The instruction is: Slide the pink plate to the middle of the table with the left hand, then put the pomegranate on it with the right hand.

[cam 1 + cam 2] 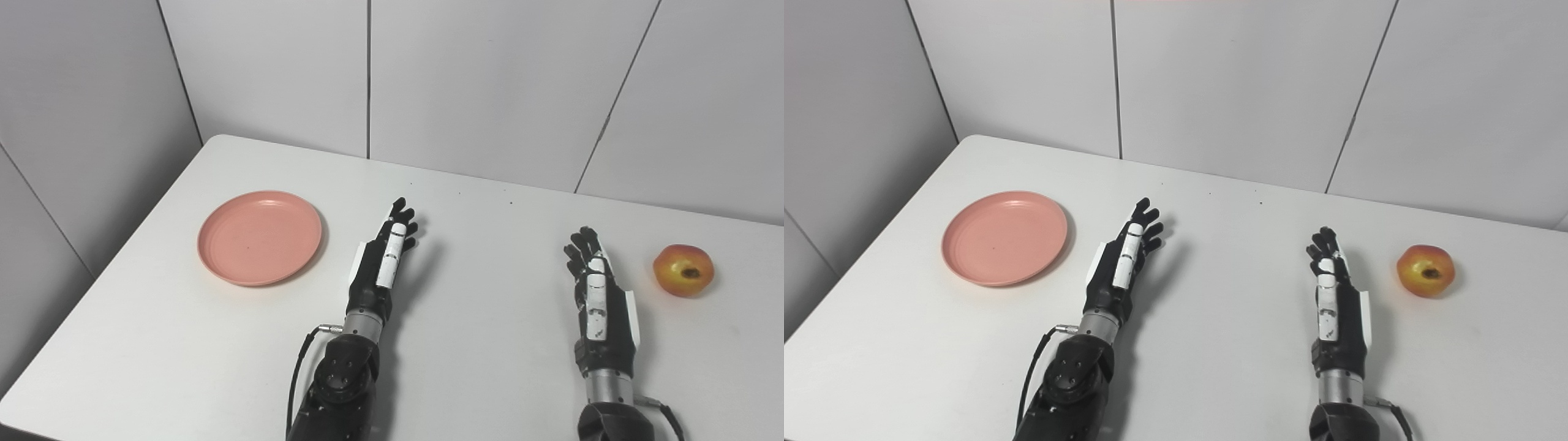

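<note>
A pink plate (260, 237) lies empty on the left part of the white table (478, 367). A red-yellow pomegranate (683, 270) sits at the right, its dark crown facing me. My left hand (386, 254) is open and empty, held edge-on over the table a short way right of the plate, not touching it. My right hand (597, 285) is open and empty, also edge-on, a short way left of the pomegranate and apart from it.
Grey wall panels (490, 79) stand behind the table's far edge and along its left side. The table's left edge (92, 282) runs close to the plate.
</note>
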